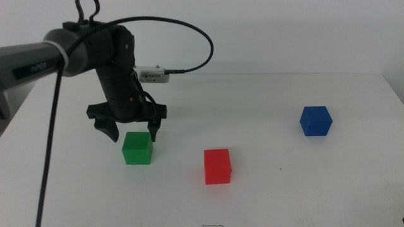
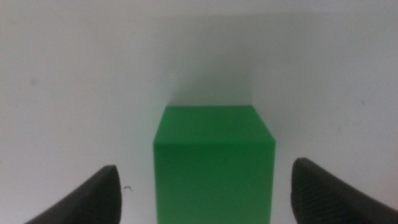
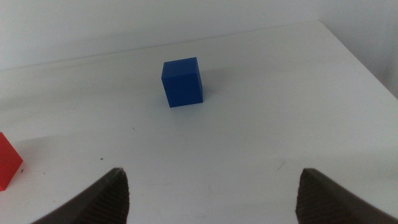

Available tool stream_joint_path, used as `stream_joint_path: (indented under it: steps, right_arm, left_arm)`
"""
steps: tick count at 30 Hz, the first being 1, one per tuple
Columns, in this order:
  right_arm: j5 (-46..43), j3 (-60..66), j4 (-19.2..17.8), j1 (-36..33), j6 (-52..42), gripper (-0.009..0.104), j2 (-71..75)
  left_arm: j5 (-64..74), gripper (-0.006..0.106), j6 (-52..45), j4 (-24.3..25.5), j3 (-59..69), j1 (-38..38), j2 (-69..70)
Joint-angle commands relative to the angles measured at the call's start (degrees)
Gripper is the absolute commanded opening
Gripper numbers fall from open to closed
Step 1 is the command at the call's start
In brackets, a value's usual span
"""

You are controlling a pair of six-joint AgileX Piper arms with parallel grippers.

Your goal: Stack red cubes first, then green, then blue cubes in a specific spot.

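Observation:
The green cube (image 1: 137, 148) rests on the white table at the left. Just above and behind it hovers my left gripper (image 1: 130, 131), open, one jaw on each side and neither touching. The left wrist view shows the green cube (image 2: 214, 163) centred in the wide gap of the left gripper (image 2: 211, 199). The red cube (image 1: 218, 166) sits alone near the table's middle front. Off to the right stands the blue cube (image 1: 315, 120). In the right wrist view the blue cube (image 3: 183, 82) lies well ahead of my right gripper (image 3: 211, 196), which is open and holds nothing; the red cube (image 3: 7, 162) shows at the frame edge.
A small white device (image 1: 153, 74) with a black cable is mounted on the left arm's wrist, above the table. The table's right edge (image 1: 394, 94) runs well away from the blue cube.

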State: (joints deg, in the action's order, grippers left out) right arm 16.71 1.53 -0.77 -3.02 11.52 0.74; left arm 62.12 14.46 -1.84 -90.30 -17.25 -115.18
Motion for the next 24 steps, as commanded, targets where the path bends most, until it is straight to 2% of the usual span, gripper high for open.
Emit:
stream_joint_path:
  steps: [1, 12, 16, 19, 24]
  right_arm:
    - [-4.3, -0.6, -0.6, 0.4, -0.6, 0.085, 0.8]
    - [-4.3, -0.6, -0.6, 0.4, -0.6, 0.085, 0.8]
    - [-4.3, -0.6, -0.6, 0.4, -0.6, 0.085, 0.8]
    - [-4.3, -0.6, -0.6, 0.4, -0.6, 0.085, 0.8]
    - [-4.3, -0.6, -0.6, 0.4, -0.6, 0.085, 0.8]
  left_arm:
    - [-1.2, 0.093, 0.0, -1.0, -1.4, 0.2, 2.2]
    - [-1.5, 0.093, -0.5, -3.3, -1.4, 0.2, -1.8]
    - [-1.2, 0.087, -1.5, -4.7, -1.4, 0.2, -1.9]
    - [-0.3, 0.076, -1.4, -5.2, -1.4, 0.2, -1.8]
    - [2.1, 0.04, -0.1, -6.0, -1.4, 0.2, -1.4]
